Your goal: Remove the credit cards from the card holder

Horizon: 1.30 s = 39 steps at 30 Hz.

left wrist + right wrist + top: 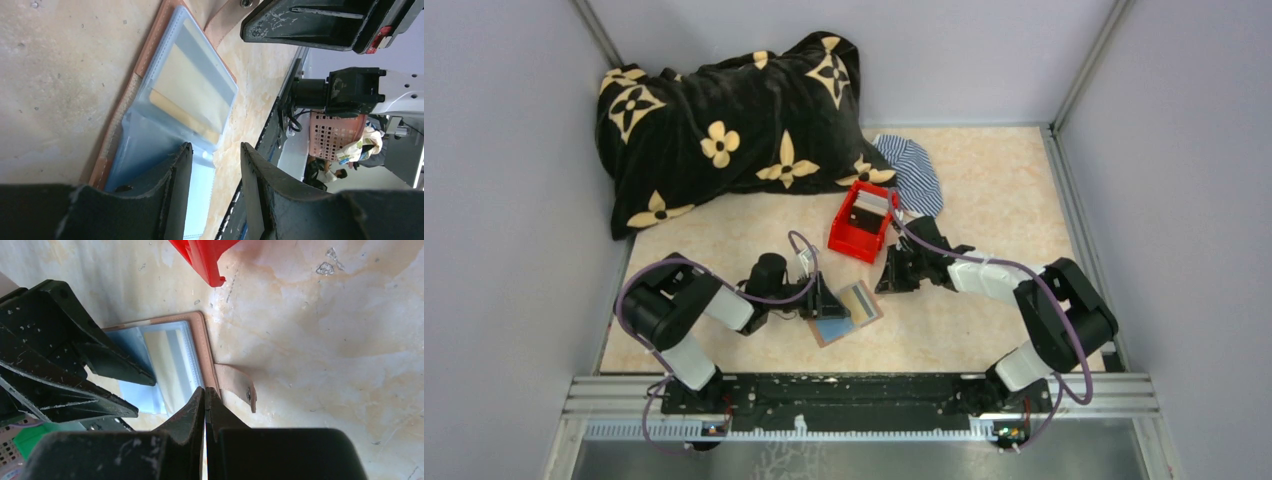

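Note:
The card holder (865, 299) lies open on the table, reddish-brown leather with clear sleeves. It also shows in the left wrist view (125, 110) and the right wrist view (201, 340). A light blue card (832, 329) lies in its near half. A cream-yellow card (180, 112) sits in a sleeve. My left gripper (827, 298) is open over the holder's near half, with the light blue card (200, 200) showing between its fingers. My right gripper (887, 283) is shut, its tips (205, 390) at the holder's right edge beside the snap tab (240, 385). Nothing shows between them.
A red open-top box (861, 222) stands just behind the holder and shows in the right wrist view (205, 255). A striped cloth (912, 172) and a black flowered blanket (724, 120) lie at the back. Walls close the left, right and far sides.

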### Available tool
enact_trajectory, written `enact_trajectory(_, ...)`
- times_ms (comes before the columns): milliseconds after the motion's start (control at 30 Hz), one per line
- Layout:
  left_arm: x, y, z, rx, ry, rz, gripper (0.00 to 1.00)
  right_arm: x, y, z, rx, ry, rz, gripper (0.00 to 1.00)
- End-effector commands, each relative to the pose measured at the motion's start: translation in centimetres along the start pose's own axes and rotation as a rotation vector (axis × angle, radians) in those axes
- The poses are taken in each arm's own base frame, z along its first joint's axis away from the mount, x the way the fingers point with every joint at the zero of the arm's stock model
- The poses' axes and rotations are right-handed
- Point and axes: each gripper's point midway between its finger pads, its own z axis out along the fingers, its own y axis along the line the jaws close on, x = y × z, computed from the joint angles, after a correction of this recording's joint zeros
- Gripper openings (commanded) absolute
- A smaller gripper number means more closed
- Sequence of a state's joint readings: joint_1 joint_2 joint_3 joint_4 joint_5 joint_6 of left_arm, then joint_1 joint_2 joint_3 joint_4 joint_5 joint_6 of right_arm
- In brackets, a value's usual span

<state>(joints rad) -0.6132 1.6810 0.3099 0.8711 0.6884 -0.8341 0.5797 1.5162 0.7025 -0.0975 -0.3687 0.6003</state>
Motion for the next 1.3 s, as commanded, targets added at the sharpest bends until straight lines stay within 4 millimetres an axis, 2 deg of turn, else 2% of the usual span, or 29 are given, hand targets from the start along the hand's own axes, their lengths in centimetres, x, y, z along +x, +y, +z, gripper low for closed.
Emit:
enact_trajectory(0, -0.8, -0.9, 0.1, 0.040, -0.044, -0.008, 0.46, -1.8, 0.8, -0.9, 0.006, -0.052, -0.061, 0.00)
enact_trajectory(67, -1.2, -1.3, 0.2, 0.053, -0.055, -0.045, 0.46, -1.2, -0.2, 0.2, 0.035, -0.015, -0.051, 0.00)
enact_trajectory(167, -1.0, 0.1, 0.6, -0.013, -0.046, -0.097, 0.46, -0.4, -0.6, 1.5, 0.009, 0.012, -0.037, 0.00)
enact_trajectory(333, -0.8, 1.0, 0.7, -0.040, -0.054, -0.098, 0.46, 1.4, -2.0, 3.3, 0.020, 0.088, -0.016, 0.00)
enact_trajectory(433, -1.0, 0.5, 0.9, 0.002, -0.063, -0.118, 0.46, 2.1, -2.1, 3.8, 0.014, 0.108, -0.011, 0.00)
enact_trajectory(933, -2.4, -0.5, 1.0, 0.045, -0.133, -0.127, 0.46, 4.3, -2.1, 4.4, -0.010, 0.172, -0.005, 0.00)
enact_trajectory(1133, -2.7, -1.3, 0.7, 0.067, -0.144, -0.119, 0.45, 4.5, -1.8, 4.0, -0.025, 0.162, 0.009, 0.00)
enact_trajectory(1267, -2.5, -0.9, 0.3, 0.038, -0.153, -0.105, 0.45, 4.8, -1.7, 3.4, -0.030, 0.151, 0.019, 0.00)
